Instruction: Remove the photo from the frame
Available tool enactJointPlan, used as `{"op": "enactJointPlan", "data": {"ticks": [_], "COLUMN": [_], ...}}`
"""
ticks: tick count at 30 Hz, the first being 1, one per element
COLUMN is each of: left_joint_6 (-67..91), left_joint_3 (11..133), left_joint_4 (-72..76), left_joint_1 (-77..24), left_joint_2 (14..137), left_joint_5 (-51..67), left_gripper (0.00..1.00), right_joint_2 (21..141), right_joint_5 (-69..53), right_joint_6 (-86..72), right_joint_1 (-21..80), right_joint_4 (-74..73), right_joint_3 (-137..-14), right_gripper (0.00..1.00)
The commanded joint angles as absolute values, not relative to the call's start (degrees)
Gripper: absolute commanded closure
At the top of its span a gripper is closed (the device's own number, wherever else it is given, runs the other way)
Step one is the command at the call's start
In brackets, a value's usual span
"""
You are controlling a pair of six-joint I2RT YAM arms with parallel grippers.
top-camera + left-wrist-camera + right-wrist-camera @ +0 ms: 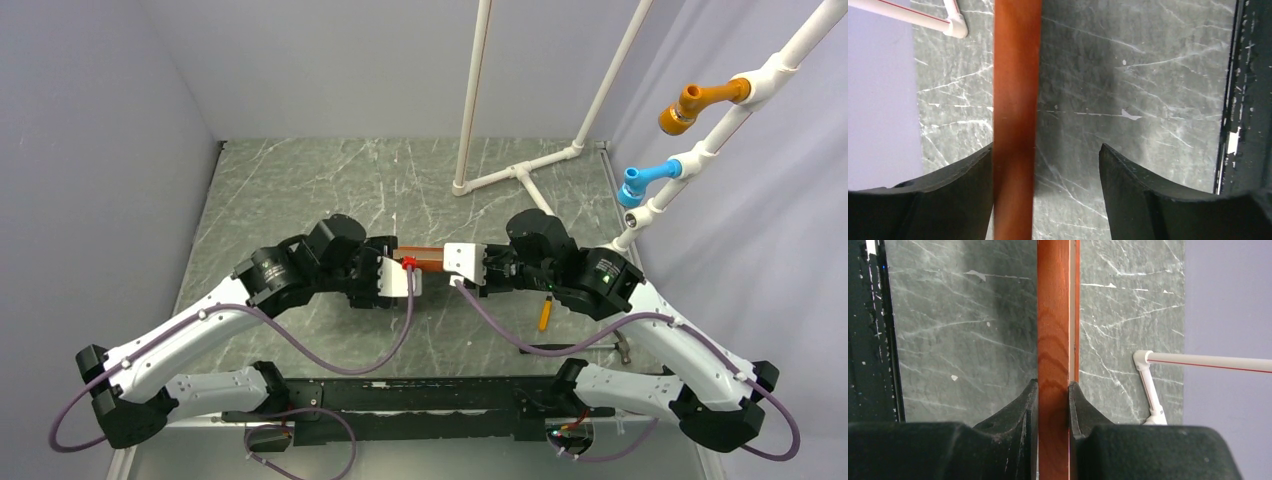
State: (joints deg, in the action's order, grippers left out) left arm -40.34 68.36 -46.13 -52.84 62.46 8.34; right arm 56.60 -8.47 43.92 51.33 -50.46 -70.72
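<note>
The reddish-brown wooden frame (428,259) stands on edge above the table between my two grippers, so only its narrow edge shows. My right gripper (458,264) is shut on it; in the right wrist view both fingers press the frame (1053,315) at the gripper (1053,386). My left gripper (403,274) is open. In the left wrist view the frame (1017,100) lies against the left finger (973,180), with a wide gap to the other finger, inside the gripper (1047,149). The photo's face is hidden; a thin pale line runs along the frame's edge.
A white pipe stand (520,170) rises at the back right, with orange (690,103) and blue (645,180) fittings on a pipe at the right. An orange-handled tool (545,313) lies on the marble table (300,190) under my right arm. A black rail (400,392) runs along the near edge.
</note>
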Motion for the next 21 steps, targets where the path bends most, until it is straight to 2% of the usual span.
{"op": "enactJointPlan", "data": {"ticks": [1, 2, 5, 7, 9, 11, 14, 15, 16, 17, 18, 20, 21], "left_joint_6": [-45.3, -46.1, -49.0, -50.8, -51.9, -52.4, -49.9, -48.6, -47.3, -46.1, -45.1, -42.4, -40.9], "left_joint_3": [63.5, 62.0, 58.4, 57.5, 57.5, 58.9, 63.4, 65.1, 66.7, 67.7, 68.8, 71.0, 72.7], "left_joint_4": [-37.3, -35.5, -31.4, -30.2, -30.2, -31.6, -36.9, -38.9, -40.8, -41.7, -42.8, -44.4, -46.1], "left_joint_1": [-54.9, -55.8, -56.9, -56.9, -56.7, -56.3, -55.9, -55.9, -55.9, -56.0, -56.1, -56.3, -56.3], "left_joint_2": [60.6, 60.3, 60.3, 60.6, 61.0, 61.8, 64.4, 65.4, 66.2, 66.7, 66.8, 66.6, 66.7], "left_joint_5": [0.8, -2.4, -7.7, -10.0, -11.4, -10.8, -9.8, -9.7, -9.0, -8.9, -8.2, -5.7, -4.9], "left_gripper": [0.21, 0.17, 0.17, 0.20, 0.29, 0.45, 0.87, 0.97, 1.00, 1.00, 1.00, 1.00, 1.00], "right_joint_2": [57.6, 57.8, 57.6, 57.2, 56.9, 56.2, 56.2, 56.3, 56.3, 56.1, 55.7, 54.5, 53.5], "right_joint_5": [-11.3, -11.7, -12.9, -13.8, -14.2, -14.6, -14.9, -15.2, -14.8, -13.8, -13.2, -11.2, -10.2], "right_joint_6": [43.7, 43.8, 44.0, 44.1, 44.0, 43.7, 42.3, 41.4, 40.3, 38.9, 37.5, 34.4, 32.8], "right_joint_1": [50.2, 50.1, 49.5, 49.2, 49.0, 48.7, 48.6, 48.6, 48.6, 48.6, 48.6, 48.6, 48.6], "right_joint_4": [-52.5, -52.7, -52.6, -52.4, -52.3, -51.6, -51.6, -51.7, -51.7, -51.1, -50.7, -49.5, -48.4], "right_joint_3": [-73.6, -73.6, -73.6, -73.5, -73.4, -72.8, -73.7, -74.2, -74.7, -75.2, -75.8, -77.0, -77.6], "right_gripper": [1.00, 1.00, 1.00, 1.00, 1.00, 1.00, 1.00, 1.00, 0.88, 0.66, 0.54, 0.35, 0.14]}}
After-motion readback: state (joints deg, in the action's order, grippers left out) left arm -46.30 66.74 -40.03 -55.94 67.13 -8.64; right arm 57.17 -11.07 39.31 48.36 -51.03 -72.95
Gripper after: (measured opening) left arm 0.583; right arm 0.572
